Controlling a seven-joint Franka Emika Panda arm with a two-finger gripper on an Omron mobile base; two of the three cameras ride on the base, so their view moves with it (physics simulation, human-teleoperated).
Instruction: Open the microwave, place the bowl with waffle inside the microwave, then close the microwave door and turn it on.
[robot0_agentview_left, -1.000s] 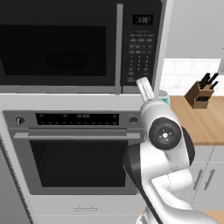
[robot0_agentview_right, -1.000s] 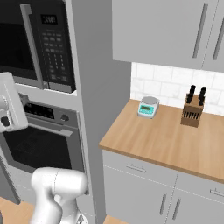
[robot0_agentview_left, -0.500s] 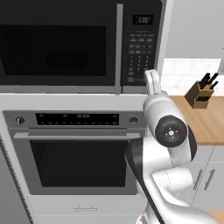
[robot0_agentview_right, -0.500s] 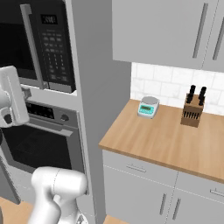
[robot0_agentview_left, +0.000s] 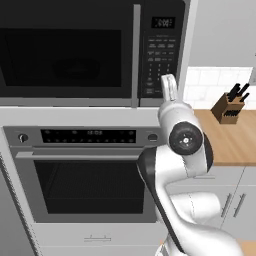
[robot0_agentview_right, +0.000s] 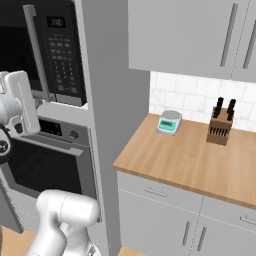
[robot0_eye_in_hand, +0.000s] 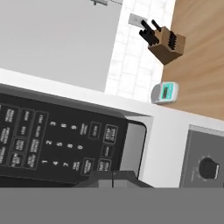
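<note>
The black microwave is built in above the oven, and the microwave door is closed, its vertical grey bar handle next to the keypad panel. My gripper points up just in front of the keypad's lower edge. In the hand view its fingertips are shut with nothing between them, close to the bottom row of keypad buttons. The bowl with waffle is hidden; only a dim round shape shows behind the dark door glass.
A steel-trimmed oven with a horizontal handle sits below the microwave. To the right runs a wooden counter with a knife block and a small kitchen scale. Grey cabinets hang above it.
My hand has swung a little to the right and upward, turning more upright in front of the keypad's lower edge. The gripper stayed shut and the door stayed closed.
</note>
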